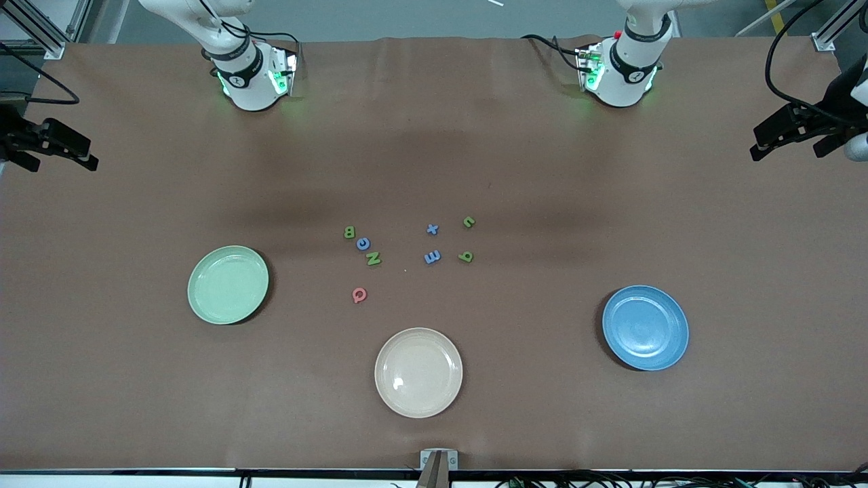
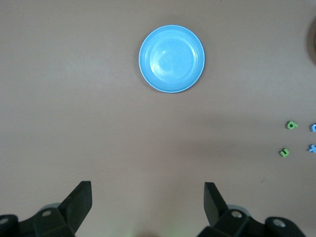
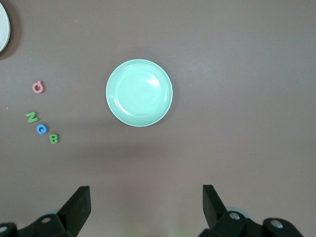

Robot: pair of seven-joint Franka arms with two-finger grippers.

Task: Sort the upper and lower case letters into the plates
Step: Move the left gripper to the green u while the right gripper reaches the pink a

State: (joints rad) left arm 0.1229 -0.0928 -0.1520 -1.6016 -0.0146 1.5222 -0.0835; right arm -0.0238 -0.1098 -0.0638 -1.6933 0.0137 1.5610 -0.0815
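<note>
From the front camera, my two bases stand along the upper edge of the frame, and both of my grippers show near the side edges. The brown table [image 1: 610, 203] fills the picture. At mid-frame lie the eight letters in two loose groups. Toward my right arm's end: a green B [image 1: 350, 232], a blue O [image 1: 363, 244] touching or just beside it, a green N [image 1: 373, 258], and lower in the frame a pinkish-red Q [image 1: 359, 294]. Toward my left arm's end: a blue x [image 1: 432, 229], a green u [image 1: 468, 221], a blue E [image 1: 432, 257] and a green q [image 1: 465, 256]. The mint green plate [image 1: 228, 284] sits in the lower part of the frame toward my right arm's end, the blue plate [image 1: 645, 327] toward my left arm's end, and a cream plate [image 1: 418, 372] at lower centre, nearest the camera. No letter lies on any plate.

In my left wrist view, my left gripper [image 2: 148, 207] hangs high over bare table with its two fingers [image 2: 79, 200] spread wide apart and nothing between them. The blue plate [image 2: 172, 59] is in the upper middle of the frame, with nothing on it. At the right edge I see the green q [image 2: 291, 125] and the green u [image 2: 284, 152], with two blue letters cut off by the frame edge.

In my right wrist view, my right gripper [image 3: 146, 207] also hangs high, its fingers [image 3: 78, 200] spread wide with nothing held. The mint green plate [image 3: 139, 93] is at upper centre. At the left of the frame lie the pinkish-red Q [image 3: 38, 87], the green N [image 3: 31, 117], the blue O [image 3: 42, 129] and the green B [image 3: 54, 138].
</note>
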